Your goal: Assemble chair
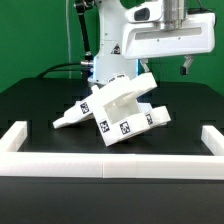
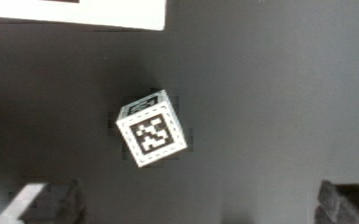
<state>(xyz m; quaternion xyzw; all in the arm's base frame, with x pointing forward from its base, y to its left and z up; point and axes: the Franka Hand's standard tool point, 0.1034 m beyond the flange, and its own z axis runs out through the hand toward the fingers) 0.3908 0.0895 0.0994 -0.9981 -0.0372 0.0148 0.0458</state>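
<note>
A small white chair part [image 2: 153,128] lies tilted on the dark table [image 2: 282,100], its black-and-white tag facing the camera. Both gripper fingers [image 2: 48,203] show blurred at one edge, spread well apart, touching nothing. A white board corner [image 2: 87,12] sits at the opposite edge.

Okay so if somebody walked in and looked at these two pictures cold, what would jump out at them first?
Probably the tilted heap of white tagged chair parts in the middle of the black table, behind the white border rail. Above it, toward the exterior view's right, hangs the gripper, holding nothing. In the wrist view, a single tagged white block lies alone on the dark surface.
</note>
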